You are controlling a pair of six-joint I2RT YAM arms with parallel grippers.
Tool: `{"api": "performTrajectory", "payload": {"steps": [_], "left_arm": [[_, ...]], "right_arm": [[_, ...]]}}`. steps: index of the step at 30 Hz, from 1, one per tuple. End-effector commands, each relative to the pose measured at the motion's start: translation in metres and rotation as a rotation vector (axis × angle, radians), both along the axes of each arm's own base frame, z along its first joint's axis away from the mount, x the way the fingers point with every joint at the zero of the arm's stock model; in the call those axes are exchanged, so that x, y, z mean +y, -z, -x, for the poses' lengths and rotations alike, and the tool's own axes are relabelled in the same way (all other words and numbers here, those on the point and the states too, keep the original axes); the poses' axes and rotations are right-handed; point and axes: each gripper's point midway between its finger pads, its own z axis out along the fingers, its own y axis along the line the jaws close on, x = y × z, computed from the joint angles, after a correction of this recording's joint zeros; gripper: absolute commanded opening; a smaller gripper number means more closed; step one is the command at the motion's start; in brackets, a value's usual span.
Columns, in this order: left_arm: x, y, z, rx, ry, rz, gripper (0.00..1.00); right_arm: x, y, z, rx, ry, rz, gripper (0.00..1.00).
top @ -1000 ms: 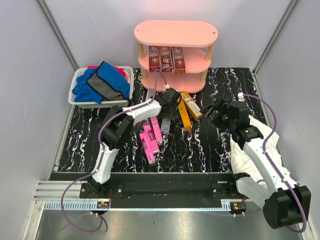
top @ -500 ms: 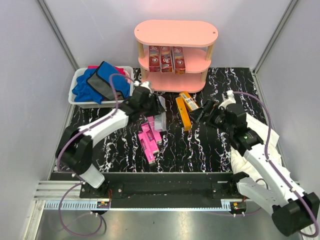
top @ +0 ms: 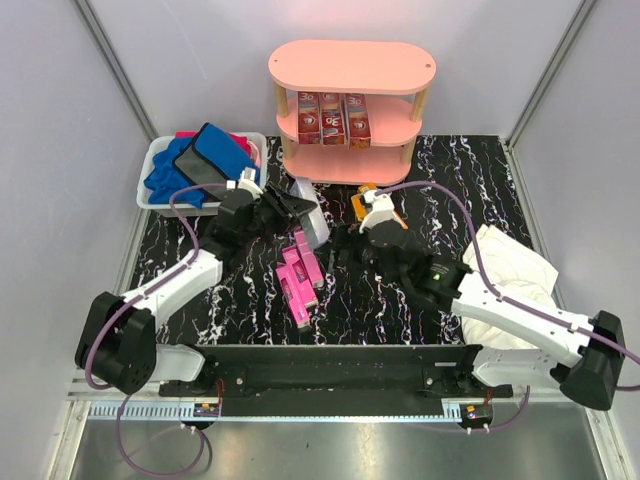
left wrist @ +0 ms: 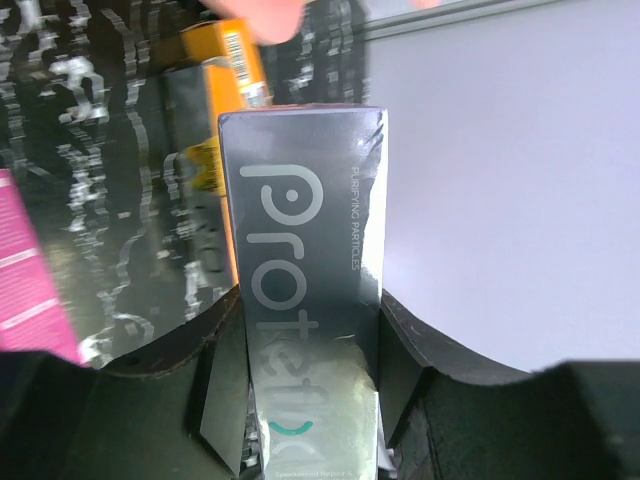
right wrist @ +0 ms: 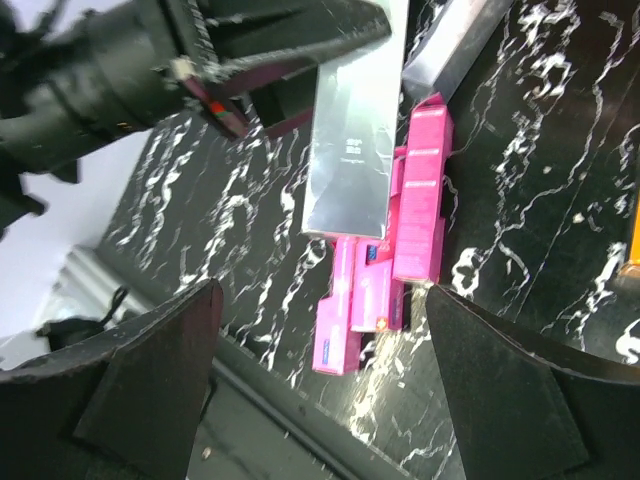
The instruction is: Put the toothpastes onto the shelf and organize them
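L arm reaches fwd over the desk (top: 450,170). The left pincer (top: 298,206) is pinching a silver-grey toothpaste box (top: 314,220) across its narrow sides, near one end. In the left wrist view both fingers (left wrist: 410,360) press on the box, printed face twd the cam. The box is tilted and sits just in front of the shelf (top: 350,68), by the left end of the bottom tier, not on it. Can't tell if its far end touches the desk.

The right pincer (top: 345,246) hovers near desk centre, jaws spread wide w/ nothing btwn them. In its wrist view the held box and the pink boxes (right wrist: 410,240) lie beyond its fingers (right wrist: 150,380). A 2nd silver-grey box (right wrist: 455,40) shows just past the held one.

Three dark red boxes (top: 333,118) stand upright side by side on the shelf's mid tier. The pink boxes lie in a loose bunch on the desk, touching each other. The orange boxes (top: 358,203) lie near the shelf foot, partly hidden by the R arm.

A white bin (top: 165,207) w/ blue cloths (top: 175,180) sits at the far left. A white cloth (top: 510,265) lies at the right.
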Motion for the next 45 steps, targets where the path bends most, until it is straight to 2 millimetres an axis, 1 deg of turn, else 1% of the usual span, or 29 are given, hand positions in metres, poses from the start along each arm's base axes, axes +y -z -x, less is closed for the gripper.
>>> {"api": "performTrajectory", "payload": {"steps": [1, 3, 4, 6, 8, 9, 12, 14, 17, 18, 20, 21, 23, 24, 27, 28, 30, 31, 32, 33, 34, 35, 36, 37, 38, 39, 43, 44, 45], "left_arm": [[-0.009, -0.077, 0.006, -0.166, 0.051, 0.183, 0.47], [-0.011, -0.082, 0.007, -0.171, 0.066, 0.197, 0.47], [-0.013, -0.082, 0.01, -0.17, 0.087, 0.204, 0.48], [-0.016, -0.082, 0.011, -0.163, 0.101, 0.227, 0.48], [-0.018, -0.085, 0.015, -0.164, 0.12, 0.252, 0.48], [-0.018, -0.081, 0.016, -0.155, 0.123, 0.251, 0.48], [-0.017, -0.079, 0.019, -0.151, 0.124, 0.261, 0.48], [-0.017, -0.081, 0.023, -0.154, 0.128, 0.267, 0.48], [-0.019, -0.087, 0.027, -0.164, 0.137, 0.278, 0.48], [-0.022, -0.089, 0.029, -0.167, 0.147, 0.281, 0.48], [-0.024, -0.089, 0.031, -0.166, 0.154, 0.286, 0.48], [-0.027, -0.089, 0.033, -0.166, 0.162, 0.289, 0.48], [-0.03, -0.09, 0.035, -0.165, 0.166, 0.296, 0.49], [-0.03, -0.09, 0.035, -0.166, 0.165, 0.297, 0.49], [-0.03, -0.09, 0.035, -0.166, 0.166, 0.299, 0.5], [-0.03, -0.089, 0.036, -0.165, 0.164, 0.3, 0.51], [-0.03, -0.091, 0.037, -0.169, 0.166, 0.298, 0.54], [-0.029, -0.09, 0.036, -0.169, 0.162, 0.293, 0.56], [-0.028, -0.089, 0.037, -0.174, 0.163, 0.282, 0.64], [-0.028, -0.088, 0.038, -0.17, 0.162, 0.268, 0.68], [-0.027, -0.087, 0.038, -0.17, 0.158, 0.255, 0.76], [-0.026, -0.09, 0.038, -0.193, 0.16, 0.231, 0.84], [-0.024, -0.083, 0.039, -0.168, 0.156, 0.199, 0.94], [-0.023, -0.082, 0.037, -0.167, 0.146, 0.176, 0.95], [-0.021, -0.085, 0.037, -0.195, 0.145, 0.144, 0.96], [-0.018, -0.082, 0.039, -0.181, 0.138, 0.112, 0.99], [-0.007, -0.081, 0.04, -0.202, 0.123, -0.036, 0.99], [-0.004, -0.079, 0.042, -0.226, 0.128, -0.096, 0.99], [0.0, -0.076, 0.045, -0.203, 0.128, -0.142, 0.99]], "right_arm": [[0.006, -0.022, -0.02, -0.123, 0.126, 0.043, 0.91], [0.009, -0.017, -0.019, -0.114, 0.159, 0.062, 0.89], [0.004, -0.014, -0.025, -0.117, 0.21, 0.079, 0.88], [0.0, -0.009, -0.026, -0.11, 0.255, 0.086, 0.84], [-0.006, -0.006, -0.03, -0.11, 0.303, 0.079, 0.82], [-0.007, -0.005, -0.032, -0.112, 0.316, 0.076, 0.79], [-0.013, -0.005, -0.037, -0.134, 0.365, 0.074, 0.75], [-0.01, -0.005, -0.039, -0.145, 0.356, 0.075, 0.72], [0.001, -0.001, -0.04, -0.137, 0.33, 0.069, 0.7], [0.003, 0.0, -0.039, -0.136, 0.324, 0.063, 0.67], [0.006, -0.004, -0.038, -0.14, 0.311, 0.03, 0.63], [0.007, -0.003, -0.037, -0.139, 0.302, 0.025, 0.56], [0.01, -0.005, -0.035, -0.14, 0.287, 0.011, 0.51], [0.01, -0.006, -0.035, -0.143, 0.286, 0.009, 0.45], [0.008, -0.005, -0.035, -0.144, 0.285, 0.02, 0.37], [0.006, -0.006, -0.035, -0.147, 0.29, 0.016, 0.32], [0.004, -0.009, -0.033, -0.151, 0.291, 0.011, 0.29], [0.002, -0.01, -0.033, -0.153, 0.294, 0.008, 0.26], [0.0, -0.014, -0.032, -0.156, 0.295, -0.001, 0.24], [-0.001, -0.015, -0.032, -0.158, 0.295, -0.004, 0.24], [-0.003, -0.017, -0.031, -0.161, 0.295, -0.007, 0.24], [-0.005, -0.022, -0.029, -0.164, 0.296, -0.02, 0.23], [-0.006, -0.023, -0.029, -0.164, 0.296, -0.027, 0.23], [-0.007, -0.026, -0.028, -0.166, 0.294, -0.034, 0.23], [-0.008, -0.029, -0.026, -0.167, 0.29, -0.045, 0.22], [-0.01, -0.031, -0.026, -0.166, 0.293, -0.053, 0.22], [-0.01, -0.039, -0.021, -0.147, 0.265, -0.087, 0.22], [-0.012, -0.042, -0.023, -0.143, 0.262, -0.093, 0.22], [-0.012, -0.044, -0.022, -0.134, 0.254, -0.109, 0.22]]}}
